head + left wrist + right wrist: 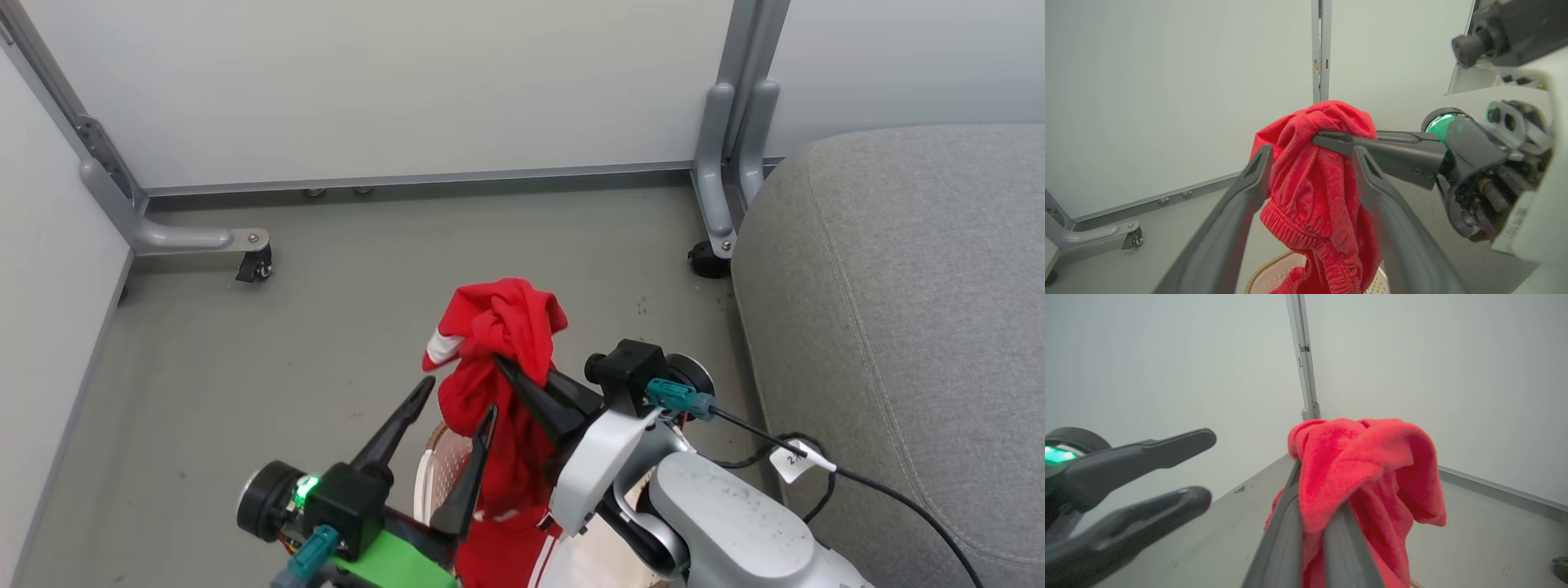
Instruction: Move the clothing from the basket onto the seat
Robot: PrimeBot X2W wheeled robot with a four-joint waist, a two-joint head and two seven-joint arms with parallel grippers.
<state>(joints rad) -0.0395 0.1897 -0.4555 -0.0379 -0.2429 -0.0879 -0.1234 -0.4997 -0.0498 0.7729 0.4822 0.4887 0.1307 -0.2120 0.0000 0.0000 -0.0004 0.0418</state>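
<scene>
Presently, your right pincer is closed tight on item one, a soft bright red fabric garment with a white panel. The cloth is bunched over its two dark fingers and hangs down from them, held up above the basket.

Your left pincer: fingers spread wide, gripping nothing. In your left wrist view the hanging garment sits between them; whether the cloth touches either finger cannot be told.

Item two, a second red garment with white stripe trim: low at the bottom edge of your head view, under the raised one, in the basket as far as can be seen.

Item three, a cream perforated plastic laundry basket with a brown woven-look rim: on the grey floor, below both pincers and mostly hidden by them.

Item four, a large light grey upholstered seat cushion with stitched seams: to your right, near the basket.

Backdrop: white partition panels on grey metal feet with black casters.
</scene>
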